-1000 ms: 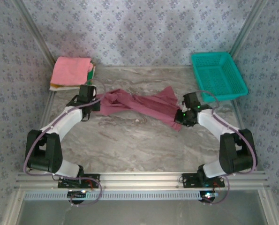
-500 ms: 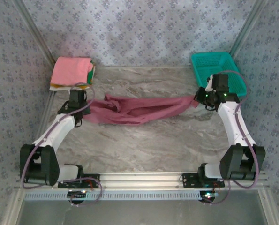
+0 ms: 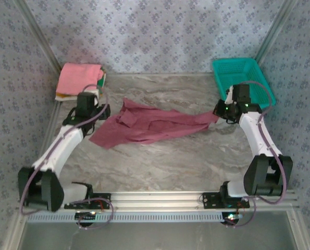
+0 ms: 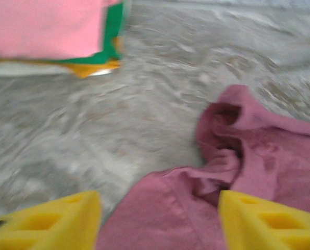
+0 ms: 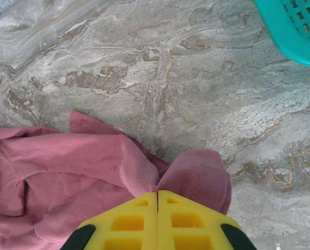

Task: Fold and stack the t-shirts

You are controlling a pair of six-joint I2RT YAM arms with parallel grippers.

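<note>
A grey marbled tabletop (image 3: 160, 166) sits inside walls of pale blue floral wallpaper (image 3: 160, 31), with an aluminium rail (image 3: 160, 197) along the near edge. Across the middle lies the crumpled maroon short-sleeved cloth t-shirt (image 3: 149, 125). It is drawn out left to right, and is bunched and twisted rather than flat. The right gripper (image 5: 158, 195) has its yellow fingers (image 5: 134, 221) pressed together on a fold at the shirt's right end, near the teal plastic mesh basket (image 3: 243, 83) in the far right corner. The left gripper (image 4: 157, 203) hangs at the shirt's left end, fingers wide apart and gripping nothing. In the far left corner rests the stack of folded t-shirts (image 3: 79, 78), pink on top with green, yellow and white edges beneath.

The maroon shirt looks light and limp, so it should sag when lifted and slide easily over the smooth top. It probably needs a hold at two hem corners or at the shoulders, pulled taut, to spread it flat before any fold.
</note>
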